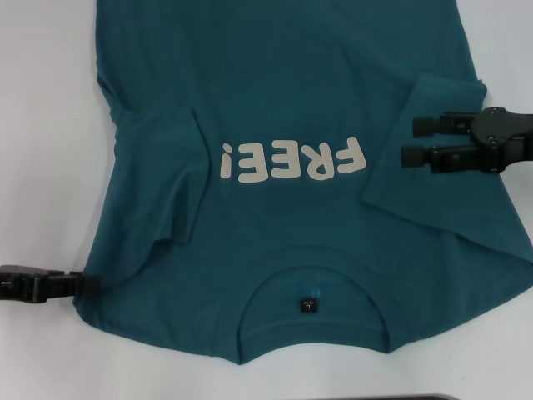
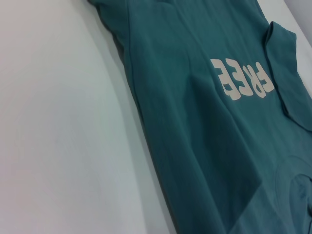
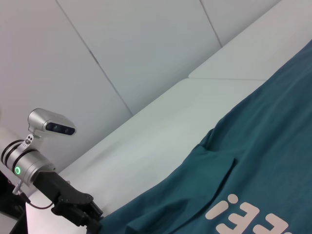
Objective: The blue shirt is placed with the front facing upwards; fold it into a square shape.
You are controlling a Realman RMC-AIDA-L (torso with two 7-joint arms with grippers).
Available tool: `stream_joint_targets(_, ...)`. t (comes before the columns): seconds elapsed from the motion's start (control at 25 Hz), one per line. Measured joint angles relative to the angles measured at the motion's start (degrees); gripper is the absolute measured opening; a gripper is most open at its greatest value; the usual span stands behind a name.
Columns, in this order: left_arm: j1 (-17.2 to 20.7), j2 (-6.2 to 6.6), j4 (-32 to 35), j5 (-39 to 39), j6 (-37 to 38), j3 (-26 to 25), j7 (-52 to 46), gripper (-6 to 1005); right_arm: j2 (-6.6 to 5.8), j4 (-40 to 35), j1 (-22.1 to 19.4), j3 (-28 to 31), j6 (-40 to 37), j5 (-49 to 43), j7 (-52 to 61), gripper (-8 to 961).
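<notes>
Lay face up on the white table (image 1: 50, 125): one blue shirt (image 1: 316, 92), collar near the robot, both sleeves folded inward onto the chest beside the white "FREE!" lettering (image 1: 293, 162). Left bare table open along the shirt's left edge and at the far right corner. Counted two grippers. Reached in low from the left, level with the table: left gripper (image 1: 83, 283), at the shirt's near left edge, finger state impossible to tell. Hovered over the folded right sleeve: right gripper (image 1: 419, 140), fingers spread apart.
</notes>
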Motion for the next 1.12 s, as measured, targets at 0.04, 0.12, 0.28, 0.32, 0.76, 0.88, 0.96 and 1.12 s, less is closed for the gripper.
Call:
stream_joint_targets(0.04,0.0,0.03,0.0,0.0,0.0,0.0,0.0,404,-0.01,0.0,0.0,0.0,0.0,0.0,0.0,914)
stream_joint_targets(0.12,-0.2,0.08,0.0,0.0,0.0,0.0,0.0,325,-0.04,0.0,0.0,0.0,-0.1,0.0,0.0,914)
stream_joint_targets(0.28,-0.5,0.25,0.0,0.0,0.4,-0.1,0.0,202,-0.08,0.0,0.1,0.0,-0.2,0.1,0.0,914)
stream_joint_targets(0.32,-0.6,0.31,0.0,0.0,0.5,-0.1,-0.1,181,-0.08,0.0,0.2,0.0,-0.2,0.1,0.0,914)
stream_joint_targets(0.76,-0.9,0.47,-0.3,0.7,2.3,-0.1,-0.5,72,-0.09,-0.1,0.3,0.0,-0.2,0.1,0.1,913)
stream_joint_targets(0.88,-0.9,0.74,-0.5,0.8,2.6,-0.4,-1.1,70,-0.09,-0.1,0.2,0.0,-0.2,0.1,0.1,913)
stream_joint_targets(0.96,-0.9,0.92,-0.5,0.8,2.7,-0.3,-1.4,68,-0.09,-0.1,0.1,0.0,-0.2,0.1,0.1,913)
stream_joint_targets(1.12,-0.9,0.80,-0.5,1.0,2.8,-0.1,-2.1,69,-0.09,-0.1,-0.2,0.0,-0.2,0.0,0.1,913)
